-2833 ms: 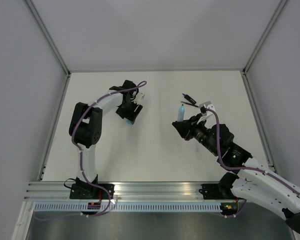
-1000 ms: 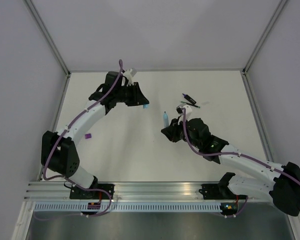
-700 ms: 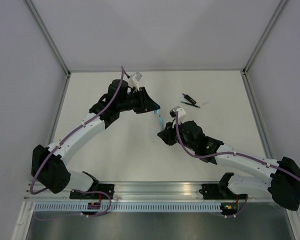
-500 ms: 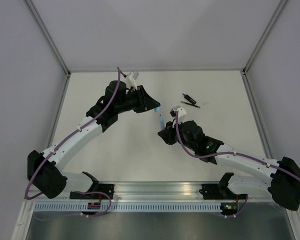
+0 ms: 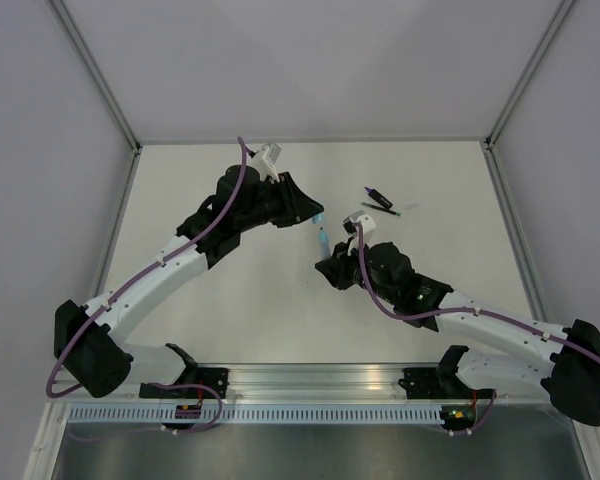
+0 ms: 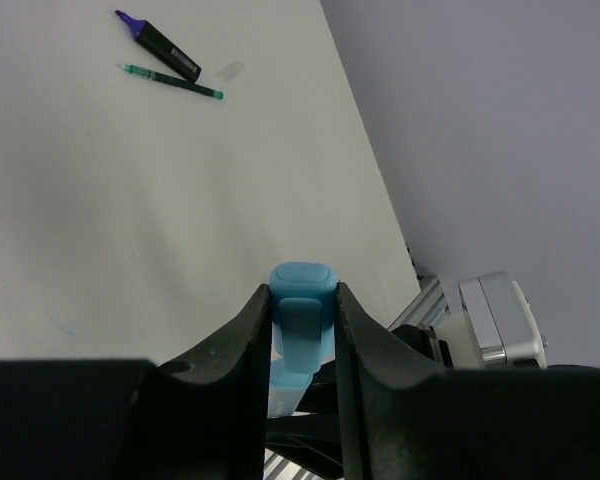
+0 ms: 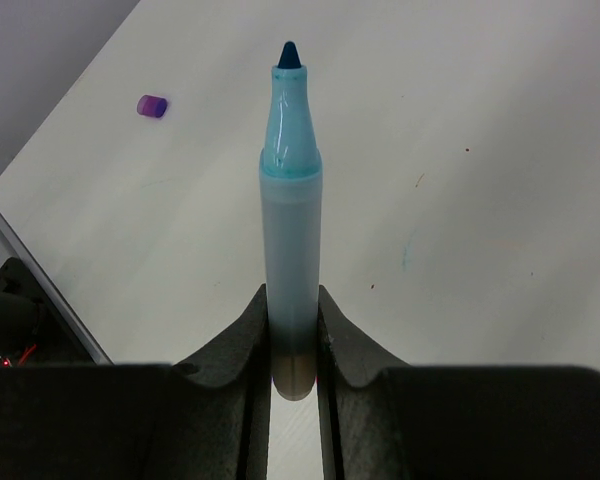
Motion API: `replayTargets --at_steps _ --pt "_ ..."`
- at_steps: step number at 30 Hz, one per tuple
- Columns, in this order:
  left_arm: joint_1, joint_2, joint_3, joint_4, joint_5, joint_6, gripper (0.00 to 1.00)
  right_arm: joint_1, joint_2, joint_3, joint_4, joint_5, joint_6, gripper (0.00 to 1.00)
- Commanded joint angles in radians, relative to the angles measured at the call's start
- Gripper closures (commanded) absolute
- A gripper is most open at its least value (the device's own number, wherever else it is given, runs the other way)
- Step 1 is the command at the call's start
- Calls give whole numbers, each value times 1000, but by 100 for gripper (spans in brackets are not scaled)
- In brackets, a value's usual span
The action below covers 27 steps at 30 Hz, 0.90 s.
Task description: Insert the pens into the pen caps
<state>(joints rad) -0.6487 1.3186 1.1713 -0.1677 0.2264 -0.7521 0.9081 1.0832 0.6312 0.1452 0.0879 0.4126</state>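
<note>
- Where the two arms meet over the middle of the worktop (image 5: pixel 230 310), the left fingers (image 6: pixel 260 312) pinch the blue cap (image 6: pixel 303 290) by its sides, its closed end towards the wrist camera.
- The right fingers (image 7: pixel 257 315) clamp the highlighter (image 7: pixel 290 230) at its back end, and most of the barrel sticks out beyond them.
- Its dark-blue tip is bare and points away from the right wrist.
- In the top view the blue cap (image 5: pixel 317 217) hangs just beyond the tip of the highlighter (image 5: pixel 323 243), roughly in line with it; whether they touch I cannot tell.
- Both are held up off the worktop.
- The purple cap (image 7: pixel 153 105) lies alone on the worktop, well apart from the highlighter.
- The marker (image 6: pixel 160 38) and the thin pen (image 6: pixel 170 82) lie side by side towards the far right, near each other and uncapped, the marker's purple tip showing.
</note>
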Motion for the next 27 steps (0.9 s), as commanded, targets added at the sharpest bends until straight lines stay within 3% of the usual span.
replayTargets --at_steps 1,17,27 --pt "-22 4 7 45 -18 -18 98 6 -22 19 44 22 3 100" --pt "-68 13 -116 97 -64 65 98 6 -60 4 47 88 15 100" --pt "-68 -24 -98 119 -42 33 98 6 -28 21 30 75 14 100"
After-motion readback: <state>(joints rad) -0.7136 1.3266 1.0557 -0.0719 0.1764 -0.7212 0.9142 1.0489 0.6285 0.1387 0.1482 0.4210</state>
